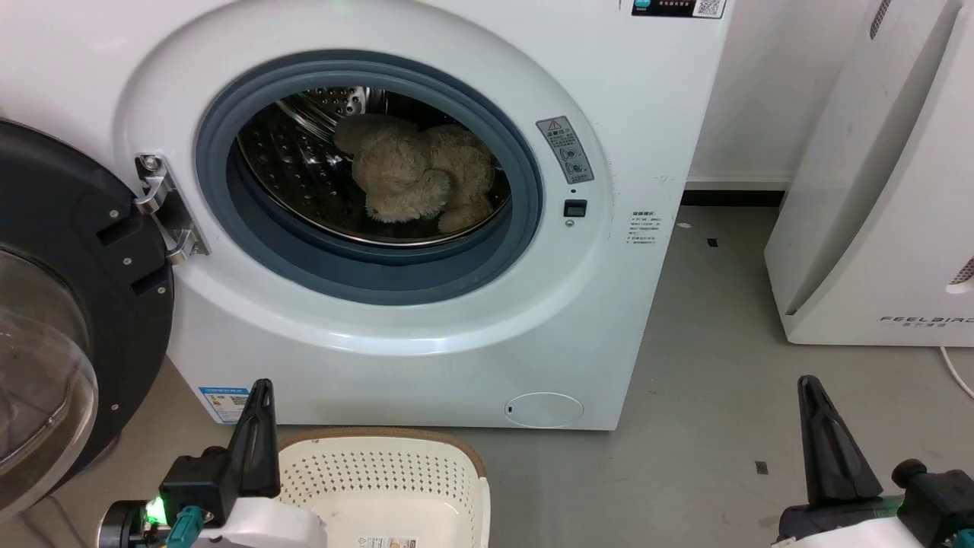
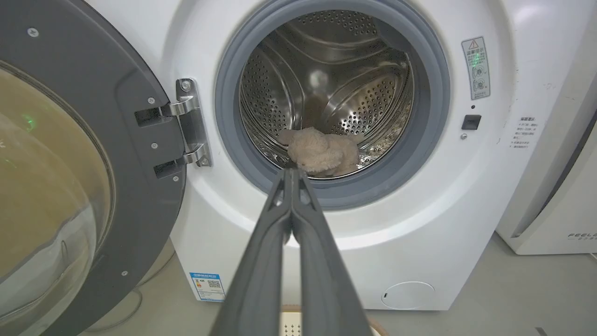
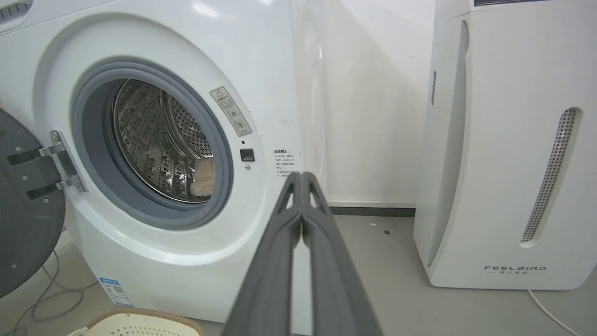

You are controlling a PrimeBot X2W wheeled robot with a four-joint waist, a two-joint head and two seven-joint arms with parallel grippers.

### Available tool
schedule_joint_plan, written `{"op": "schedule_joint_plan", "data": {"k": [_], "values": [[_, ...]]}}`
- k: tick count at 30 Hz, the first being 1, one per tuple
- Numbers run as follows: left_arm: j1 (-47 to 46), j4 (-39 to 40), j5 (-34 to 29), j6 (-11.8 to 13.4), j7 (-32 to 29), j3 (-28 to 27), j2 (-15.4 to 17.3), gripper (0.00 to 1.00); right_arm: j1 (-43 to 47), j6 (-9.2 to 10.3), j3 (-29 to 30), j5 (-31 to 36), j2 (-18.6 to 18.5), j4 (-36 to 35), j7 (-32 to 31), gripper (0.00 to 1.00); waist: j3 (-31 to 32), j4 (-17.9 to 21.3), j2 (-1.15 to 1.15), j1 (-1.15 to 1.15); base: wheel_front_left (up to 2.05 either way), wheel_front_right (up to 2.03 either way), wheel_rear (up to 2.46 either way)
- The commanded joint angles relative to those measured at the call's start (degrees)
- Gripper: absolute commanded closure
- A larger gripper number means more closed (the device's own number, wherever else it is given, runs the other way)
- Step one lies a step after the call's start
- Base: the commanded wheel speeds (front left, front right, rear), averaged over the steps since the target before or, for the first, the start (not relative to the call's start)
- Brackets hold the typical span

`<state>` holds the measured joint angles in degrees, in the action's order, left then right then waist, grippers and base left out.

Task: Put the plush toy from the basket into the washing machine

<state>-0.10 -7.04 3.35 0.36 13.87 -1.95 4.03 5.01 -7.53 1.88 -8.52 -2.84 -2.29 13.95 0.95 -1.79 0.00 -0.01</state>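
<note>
The plush toy (image 2: 322,154) sits inside the washing machine (image 2: 419,224), twelve o'clock from my left gripper (image 2: 291,173). It and my right gripper (image 3: 301,176) are pinched together, empty.

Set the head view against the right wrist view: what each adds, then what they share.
Head view adds: the left claw, the open door's clear glass, and the whole fluffy beige plush toy in the steel drum. Right wrist view adds: the full long vent slot of the tall white FEELBIRD appliance. Shared: the large white front-loading washing machine, the cream perforated plastic basket, the right claw, shut.
</note>
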Motion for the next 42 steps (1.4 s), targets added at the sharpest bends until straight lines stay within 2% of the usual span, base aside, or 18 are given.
{"op": "schedule_joint_plan", "data": {"k": [1,42], "values": [[0.0,0.4,-0.2,0.0,-0.3,0.1,-0.1,1.00,-0.3,0.00,0.0,0.6,0.0,0.1,-0.3,1.00,0.0,0.0,0.00,0.01,0.00,0.00,0.00],[0.0,2.7,-1.3,-0.1,-5.1,0.8,-0.5,1.00,-2.0,0.02,-0.7,3.4,0.0,0.9,-5.1,1.00,-0.3,0.6,0.00,0.01,0.00,0.00,0.00]]}}
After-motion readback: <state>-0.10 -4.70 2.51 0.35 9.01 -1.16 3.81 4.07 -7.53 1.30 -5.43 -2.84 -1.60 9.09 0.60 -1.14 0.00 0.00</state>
